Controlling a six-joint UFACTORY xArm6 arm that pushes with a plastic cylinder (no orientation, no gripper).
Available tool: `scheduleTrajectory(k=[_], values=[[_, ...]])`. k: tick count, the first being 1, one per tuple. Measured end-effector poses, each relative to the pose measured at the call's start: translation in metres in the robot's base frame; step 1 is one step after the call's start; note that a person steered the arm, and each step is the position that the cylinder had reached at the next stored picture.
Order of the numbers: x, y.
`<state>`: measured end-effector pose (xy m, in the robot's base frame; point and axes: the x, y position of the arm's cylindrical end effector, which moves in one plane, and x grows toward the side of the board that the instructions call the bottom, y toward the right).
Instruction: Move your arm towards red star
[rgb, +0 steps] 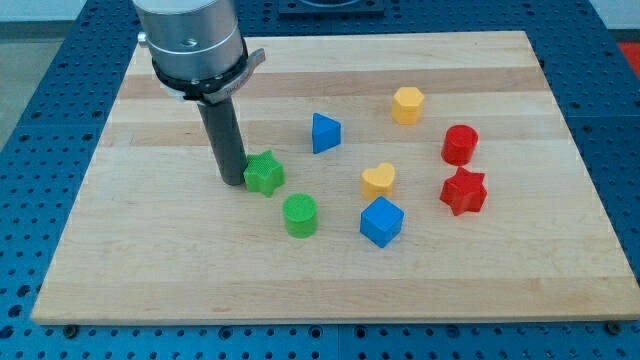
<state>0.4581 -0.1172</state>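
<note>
The red star (463, 192) lies on the wooden board (150, 260) at the view's right, just below a red cylinder (460, 145). My tip (233, 181) rests on the board at the view's left-centre, far to the left of the red star. It stands right beside the left side of a green star (264, 173); I cannot tell whether they touch.
A green cylinder (299, 215) sits below and right of the green star. A blue triangular block (324, 133), a yellow heart (378, 180), a blue cube (381, 221) and a yellow hexagon block (407, 104) lie between my tip and the red star.
</note>
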Motion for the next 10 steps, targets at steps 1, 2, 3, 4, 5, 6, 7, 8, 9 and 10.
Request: scheduleTrajectory(k=[1,2,3,4,5,6,7,8,9,10], values=[[-0.004,-0.009],[-0.018,-0.063],[-0.021,-0.070],[-0.021,-0.071],[-0.021,-0.074],[-0.021,-0.076],[-0.021,-0.076],[-0.018,-0.076],[0.024,-0.040],[0.042,-0.020]])
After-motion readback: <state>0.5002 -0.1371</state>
